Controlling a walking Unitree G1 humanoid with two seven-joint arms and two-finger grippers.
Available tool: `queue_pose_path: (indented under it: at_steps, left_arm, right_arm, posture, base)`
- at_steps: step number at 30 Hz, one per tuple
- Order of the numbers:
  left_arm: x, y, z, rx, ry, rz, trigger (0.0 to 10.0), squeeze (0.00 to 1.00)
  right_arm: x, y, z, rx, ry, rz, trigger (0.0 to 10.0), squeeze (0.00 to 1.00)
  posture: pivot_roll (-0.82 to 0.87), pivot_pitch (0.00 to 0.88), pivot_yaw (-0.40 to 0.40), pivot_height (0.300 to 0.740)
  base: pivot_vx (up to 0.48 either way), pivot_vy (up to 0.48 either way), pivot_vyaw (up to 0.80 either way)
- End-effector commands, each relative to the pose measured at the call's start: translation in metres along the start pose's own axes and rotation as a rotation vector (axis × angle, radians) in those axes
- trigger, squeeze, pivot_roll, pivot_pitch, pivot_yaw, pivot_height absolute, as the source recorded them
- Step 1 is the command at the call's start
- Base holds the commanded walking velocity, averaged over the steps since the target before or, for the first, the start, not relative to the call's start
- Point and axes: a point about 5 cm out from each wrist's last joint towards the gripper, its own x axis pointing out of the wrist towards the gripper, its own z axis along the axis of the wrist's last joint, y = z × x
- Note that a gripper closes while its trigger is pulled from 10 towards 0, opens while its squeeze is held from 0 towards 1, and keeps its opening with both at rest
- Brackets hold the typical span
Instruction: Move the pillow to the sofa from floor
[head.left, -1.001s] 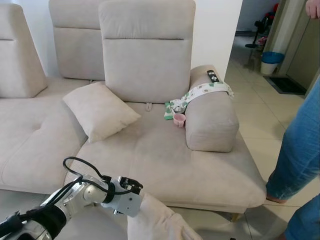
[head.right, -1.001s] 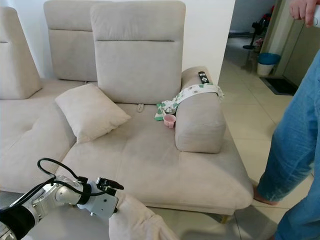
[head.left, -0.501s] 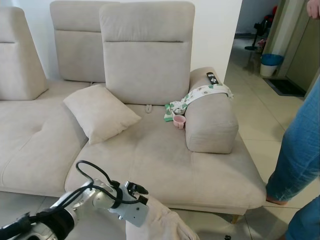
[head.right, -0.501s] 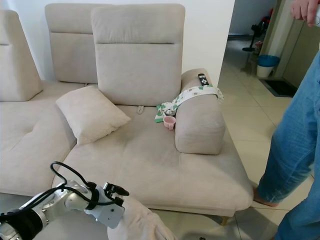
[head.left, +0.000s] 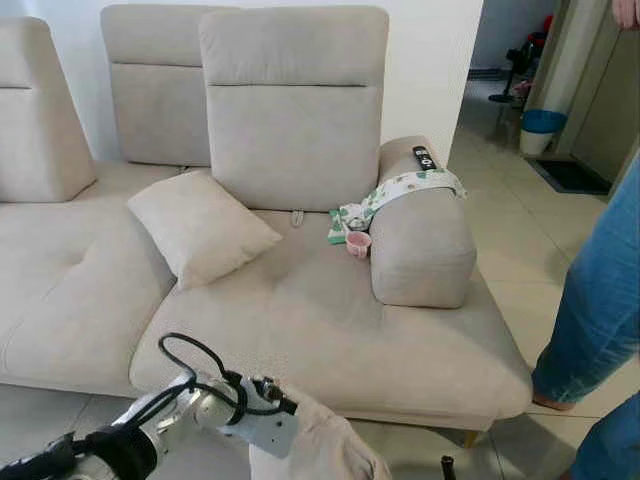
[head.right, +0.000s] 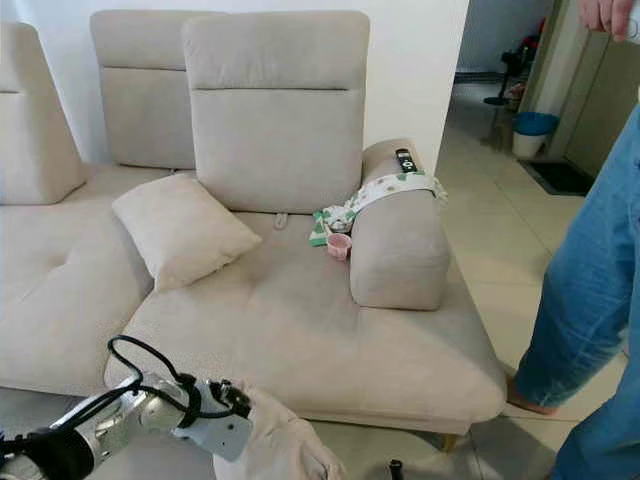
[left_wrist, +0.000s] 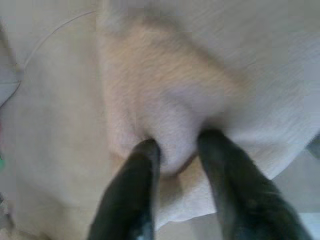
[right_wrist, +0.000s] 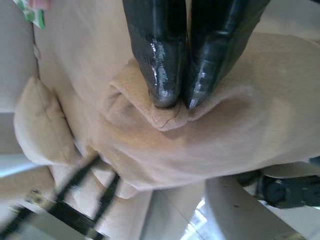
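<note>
sofa (head.left: 330, 330) beige | pillow (head.left: 325, 450) same beige | cloth (head.left: 400, 188) white, green print | cup (head.left: 357, 243) pink | bin (head.left: 543, 120) blue

A beige sectional sofa (head.left: 330, 330) stood against the white wall on a pale tiled floor (head.left: 520, 240), its seat carrying a beige cushion (head.left: 200, 225) propped near the corner, touching the backrest. A small pink cup (head.left: 357, 243) sat on the seat just beside the right armrest (head.left: 425, 250), next to a green-patterned white cloth (head.left: 400, 188) that draped up over the armrest, with a black remote (head.left: 425, 157) lying on the armrest top. A person's jeans leg (head.left: 600, 290) stood on the floor to the right of the sofa, and a blue bin (head.left: 543, 128) stood farther back.
</note>
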Motion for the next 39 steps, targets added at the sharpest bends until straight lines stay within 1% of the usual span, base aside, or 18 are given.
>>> queue_pose_path:
  at_steps: [1,5,7,9,11,12,14,15,16,17,19,20,25,34,35,36,37,39]
  left_arm:
    - [0.006,-0.016,0.005,0.034,0.003,-0.083,0.0,0.00]
    - [0.007,-0.019,0.006,0.039,0.008,-0.101,0.0,0.00]
    - [0.007,-0.017,0.005,0.018,0.018,-0.085,0.0,0.00]
    - [0.006,-0.007,0.002,-0.041,0.026,-0.022,0.0,0.00]
    - [0.001,0.013,0.000,-0.149,0.020,0.096,0.0,0.00]
    - [0.000,0.019,-0.001,-0.181,0.019,0.129,0.0,0.00]
    - [0.000,0.019,-0.001,-0.181,0.019,0.129,0.0,0.00]
    - [-0.005,0.030,-0.006,-0.230,0.027,0.189,0.0,0.00]
    - [-0.011,0.042,-0.012,-0.287,0.047,0.251,0.0,0.00]
    - [-0.011,0.042,-0.012,-0.287,0.047,0.251,0.0,0.00]
    - [-0.023,0.055,-0.030,-0.363,0.135,0.330,0.0,0.00]
    - [-0.023,0.055,-0.030,-0.363,0.135,0.330,0.0,0.00]
    - [-0.032,0.050,-0.039,-0.380,0.200,0.299,0.0,0.00]
    - [-0.035,0.046,-0.035,-0.354,0.208,0.244,1.1,0.00]
    - [-0.036,0.045,-0.034,-0.342,0.203,0.216,5.4,0.00]
    - [-0.036,0.045,-0.034,-0.342,0.203,0.216,5.4,0.00]
    - [-0.035,0.044,-0.033,-0.335,0.199,0.190,10.0,0.00]
    - [-0.035,0.044,-0.033,-0.335,0.199,0.190,10.0,0.00]
  right_arm:
    - [0.002,-0.013,0.001,-0.006,-0.007,-0.060,0.0,0.00]
    - [0.003,-0.020,-0.002,-0.003,0.004,-0.095,0.0,0.00]
    - [0.004,-0.032,-0.005,-0.003,0.022,-0.138,0.0,0.00]
    - [0.002,-0.047,-0.008,0.001,0.039,-0.203,0.0,0.00]
    - [-0.001,-0.064,-0.010,0.023,0.047,-0.293,0.0,0.00]
    - [-0.002,-0.068,-0.010,0.031,0.048,-0.318,0.0,0.00]
    - [-0.002,-0.068,-0.010,0.031,0.048,-0.318,0.0,0.00]
    - [-0.004,-0.076,-0.009,0.042,0.044,-0.360,0.0,0.00]
    - [-0.007,-0.084,-0.008,0.055,0.042,-0.408,10.0,0.00]
    - [-0.007,-0.084,-0.008,0.055,0.042,-0.408,10.0,0.00]
    - [-0.010,-0.091,-0.008,0.120,0.037,-0.486,10.0,0.00]
    - [-0.010,-0.091,-0.008,0.120,0.037,-0.486,10.0,0.00]
    - [0.000,-0.084,0.000,0.266,0.013,-0.563,10.0,0.00]
    - [0.006,-0.089,0.008,0.297,-0.019,-0.609,10.0,0.00]
    - [0.006,-0.093,0.010,0.294,-0.035,-0.625,10.0,0.00]
    - [0.006,-0.093,0.010,0.294,-0.035,-0.625,10.0,0.00]
    - [0.006,-0.096,0.012,0.291,-0.045,-0.634,10.0,0.00]
    - [0.006,-0.096,0.012,0.291,-0.045,-0.634,10.0,0.00]
  posture:
    - [0.03,0.017,0.036,0.530]
    - [0.03,0.015,0.037,0.530]
    - [0.03,0.013,0.038,0.530]
    - [0.03,0.011,0.039,0.530]
    - [0.03,0.009,0.039,0.530]
    - [0.03,0.009,0.039,0.530]
    - [0.03,0.009,0.039,0.530]
    - [0.03,0.009,0.040,0.530]
    - [0.03,0.008,0.040,0.530]
    - [0.03,0.008,0.040,0.530]
    - [0.03,0.007,0.034,0.530]
    - [0.03,0.007,0.034,0.530]
    - [0.02,0.012,0.024,0.530]
    - [0.03,0.012,0.020,0.530]
    - [0.03,0.009,0.020,0.535]
    - [0.03,0.009,0.020,0.535]
    - [0.03,0.008,0.020,0.540]
    - [0.03,0.008,0.020,0.540]
  base:
    - [0.000,0.000,0.00]
    - [0.000,0.000,0.00]
    - [0.000,0.000,0.00]
    - [0.000,0.000,0.00]
    - [0.000,0.000,0.00]
    - [0.000,0.000,0.00]
    - [0.000,0.000,0.00]
    - [0.000,0.000,0.00]
    - [0.000,0.000,0.00]
    - [0.000,0.000,0.00]
    - [0.000,0.000,0.00]
    - [0.000,0.000,0.00]
    - [0.000,0.000,0.00]
    - [0.000,0.000,0.00]
    - [0.000,0.000,0.00]
    - [0.000,0.000,0.00]
    - [0.000,0.000,0.00]
    - [0.000,0.000,0.00]
